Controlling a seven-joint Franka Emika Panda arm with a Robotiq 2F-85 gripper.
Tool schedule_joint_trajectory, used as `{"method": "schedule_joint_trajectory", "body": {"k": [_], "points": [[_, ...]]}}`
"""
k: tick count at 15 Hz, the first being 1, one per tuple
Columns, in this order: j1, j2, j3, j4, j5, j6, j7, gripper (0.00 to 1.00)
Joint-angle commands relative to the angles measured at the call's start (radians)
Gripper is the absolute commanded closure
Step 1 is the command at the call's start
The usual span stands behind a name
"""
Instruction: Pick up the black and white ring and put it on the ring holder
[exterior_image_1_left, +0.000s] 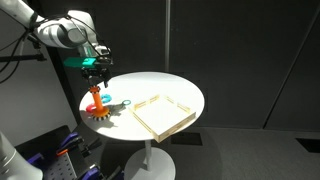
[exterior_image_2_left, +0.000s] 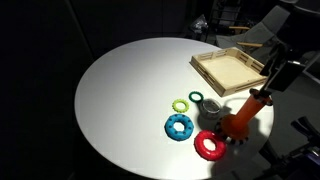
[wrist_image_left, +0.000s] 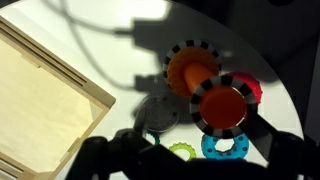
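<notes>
The black and white ring (wrist_image_left: 220, 105) lies round the top of the orange peg of the ring holder (wrist_image_left: 190, 62), whose dark-and-yellowish rimmed base shows behind it. Most of the ring is in sight and a fingertip covers part of its edge. In both exterior views my gripper (exterior_image_1_left: 93, 68) (exterior_image_2_left: 275, 75) hangs just above the peg (exterior_image_1_left: 95, 100) (exterior_image_2_left: 245, 112); the ring is small but can be made out there. In the wrist view the gripper's (wrist_image_left: 195, 160) dark fingers stand apart at the bottom edge, open, either side of the ring.
A shallow wooden tray (exterior_image_1_left: 160, 113) (exterior_image_2_left: 230, 70) (wrist_image_left: 40, 95) lies beside the holder. A blue ring (exterior_image_2_left: 180, 126) (wrist_image_left: 222, 148), a green ring (exterior_image_2_left: 181, 104) (wrist_image_left: 183, 150), a red ring (exterior_image_2_left: 210, 146) and a clear round container (exterior_image_2_left: 210, 111) (wrist_image_left: 155, 112) lie near the holder's base, close to the round white table's edge (exterior_image_2_left: 100, 120).
</notes>
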Motion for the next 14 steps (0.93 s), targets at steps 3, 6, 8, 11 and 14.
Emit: {"method": "schedule_joint_trajectory", "body": {"k": [3,6,8,11,14], "points": [[0.004,0.004,0.007,-0.001,-0.013,0.007,0.026,0.0],[0.005,0.011,0.009,-0.004,-0.011,0.008,0.026,0.0],[0.007,0.018,0.011,-0.004,-0.008,0.007,0.024,0.0],[0.01,0.024,0.014,-0.004,-0.009,0.006,0.024,0.0],[0.01,0.024,0.013,0.001,-0.011,0.007,0.027,0.0]]}}
